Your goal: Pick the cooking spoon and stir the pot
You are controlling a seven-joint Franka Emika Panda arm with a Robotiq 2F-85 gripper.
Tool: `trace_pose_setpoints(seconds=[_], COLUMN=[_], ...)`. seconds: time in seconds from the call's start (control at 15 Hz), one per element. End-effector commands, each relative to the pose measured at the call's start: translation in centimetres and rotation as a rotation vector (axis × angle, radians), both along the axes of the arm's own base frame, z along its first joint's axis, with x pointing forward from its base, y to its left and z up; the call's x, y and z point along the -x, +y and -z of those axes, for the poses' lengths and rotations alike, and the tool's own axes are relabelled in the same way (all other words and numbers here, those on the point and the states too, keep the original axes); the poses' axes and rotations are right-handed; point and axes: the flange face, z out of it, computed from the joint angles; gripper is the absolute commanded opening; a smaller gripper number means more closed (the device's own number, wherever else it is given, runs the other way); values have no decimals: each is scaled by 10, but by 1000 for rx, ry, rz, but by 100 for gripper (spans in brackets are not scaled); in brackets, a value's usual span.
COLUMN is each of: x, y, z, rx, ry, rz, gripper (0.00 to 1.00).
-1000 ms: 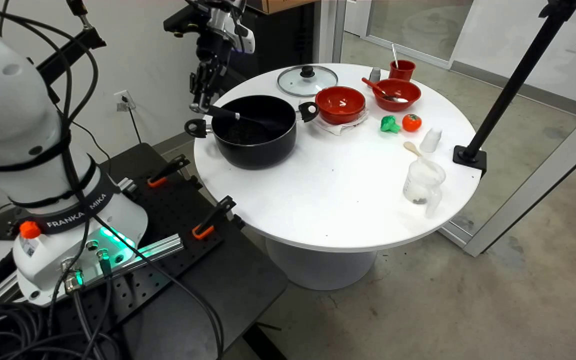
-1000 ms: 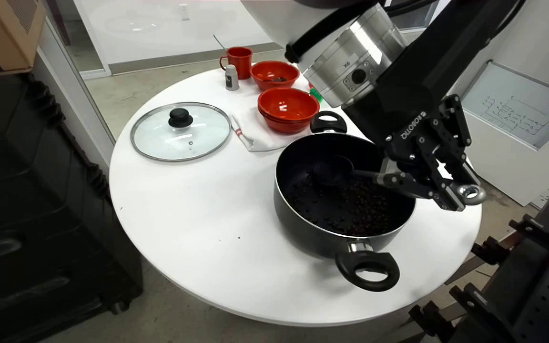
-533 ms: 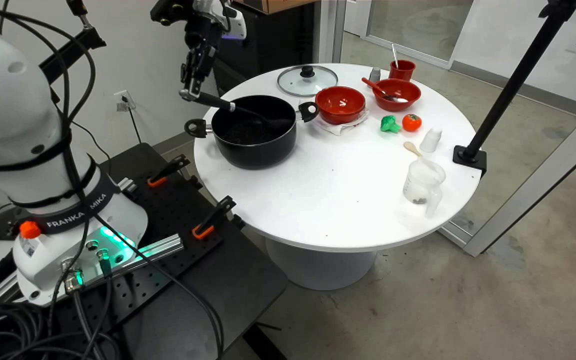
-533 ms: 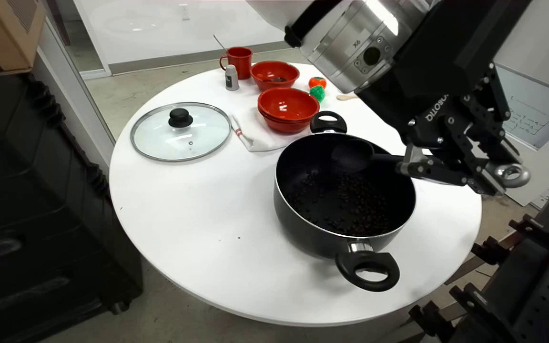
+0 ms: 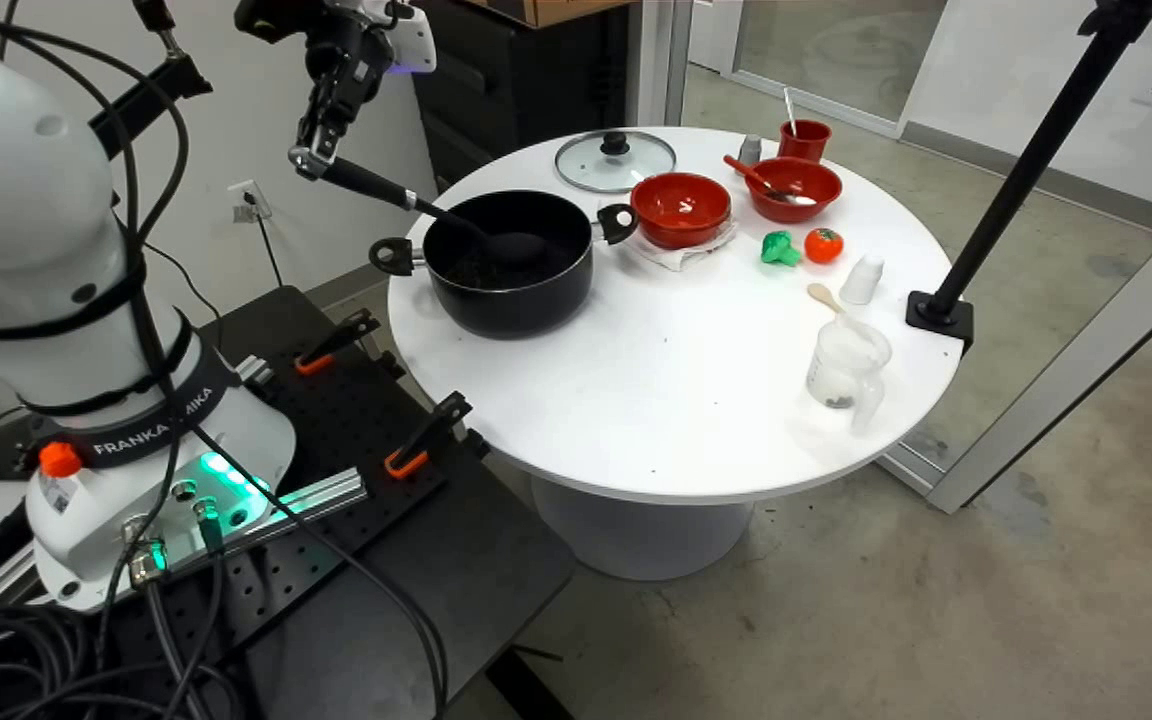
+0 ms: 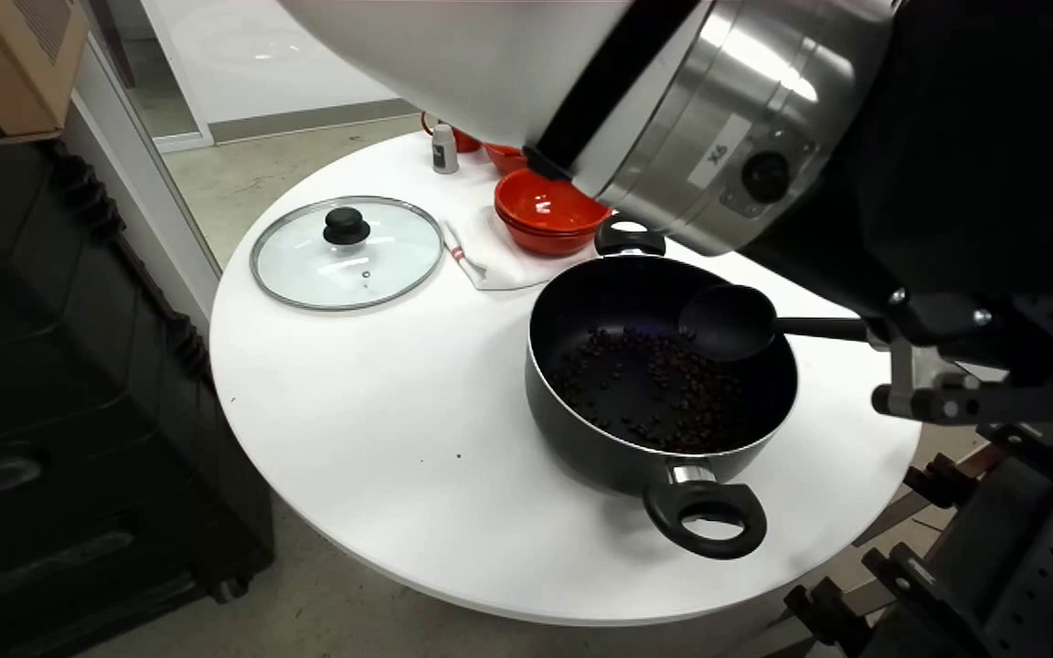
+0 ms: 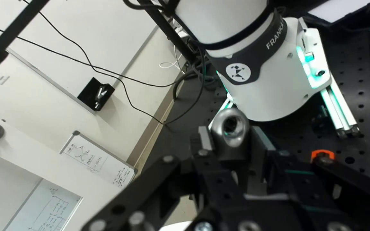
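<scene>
At the mouth of the pot (image 6: 581,448), black cooking spoon (image 6: 729,322) is tilted: oval head within the opening in both exterior views, handle slanting up over the rim to the gripper (image 7: 234,138). Gripper clamped on the handle's far end; metal hanging eye sticks out past the grip in the wrist view. Can't tell how deep the head sits or whether it touches the dark beans (image 6: 691,402) spread on the pot floor. Pot upright on the round white counter (image 6: 380,512), two side handles sticking out. Glass lid (image 6: 307,265) lies flat, apart from the pot. Just beside one pot handle: stacked red bowls (image 6: 549,242) on a white cloth (image 6: 517,270). Elsewhere on the counter, in an exterior view: red bowl (image 5: 804,213) holding a red-handled spoon (image 5: 748,172), red mug (image 5: 804,142), gray shaker (image 5: 749,150), broccoli piece (image 5: 779,248), tomato (image 5: 823,245), white shaker (image 5: 862,281), wooden spoon (image 5: 822,294), clear measuring cup (image 5: 841,362).
</scene>
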Motion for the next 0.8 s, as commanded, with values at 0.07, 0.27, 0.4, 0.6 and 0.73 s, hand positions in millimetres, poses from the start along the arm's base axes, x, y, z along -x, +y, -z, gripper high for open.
trace_pose_setpoints(seconds=[0.07, 0.27, 0.4, 0.6, 0.73], x=[11, 17, 19, 23, 25], y=[8, 9, 11, 18, 21], z=[7, 14, 15, 12, 12], rx=[69, 120, 143, 170, 187], ry=[79, 73, 72, 51, 48], rz=[-22, -70, -92, -130, -145], gripper=[8, 8, 8, 8, 8])
